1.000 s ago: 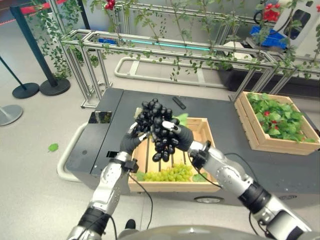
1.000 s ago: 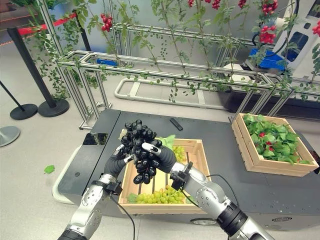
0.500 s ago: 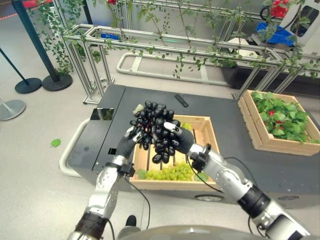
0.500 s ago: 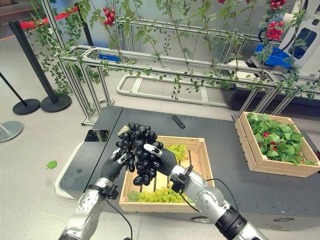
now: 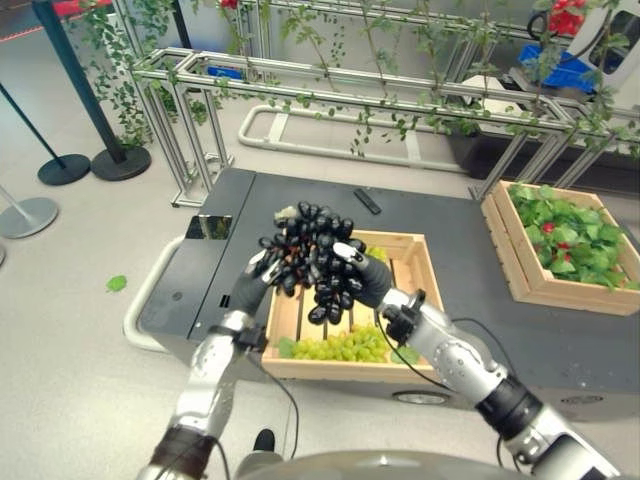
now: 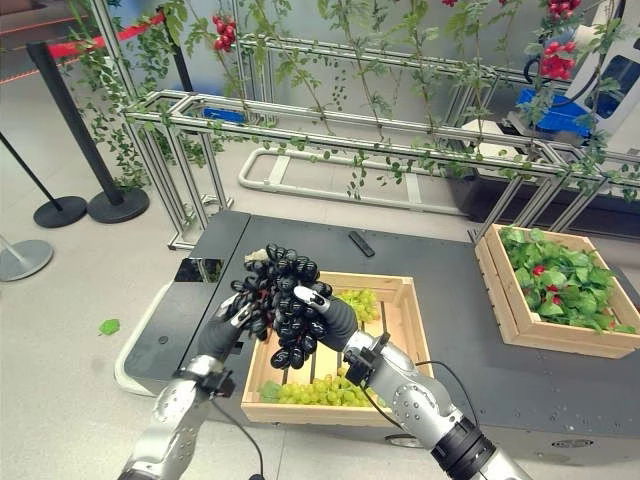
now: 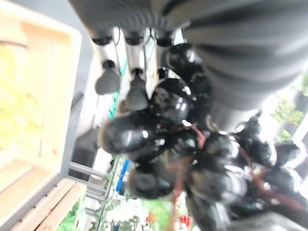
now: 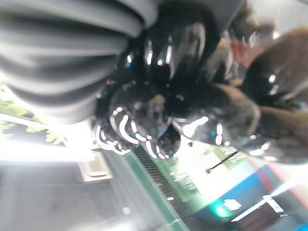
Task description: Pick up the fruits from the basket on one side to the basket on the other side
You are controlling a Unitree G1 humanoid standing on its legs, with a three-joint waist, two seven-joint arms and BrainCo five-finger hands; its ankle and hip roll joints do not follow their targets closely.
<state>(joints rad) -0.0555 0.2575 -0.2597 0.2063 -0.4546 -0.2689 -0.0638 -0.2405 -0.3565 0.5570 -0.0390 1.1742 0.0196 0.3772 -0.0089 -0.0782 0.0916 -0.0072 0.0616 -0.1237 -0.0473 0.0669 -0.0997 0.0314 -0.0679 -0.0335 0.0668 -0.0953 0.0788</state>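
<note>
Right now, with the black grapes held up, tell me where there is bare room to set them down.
Both hands, left hand and right hand, hold the black grapes above the near crate. Free: its bare slats between the green grapes in front and those at the back, and the dark platform between this crate and the leafy crate. Crowded: the leafy crate, full of greenery.
</note>
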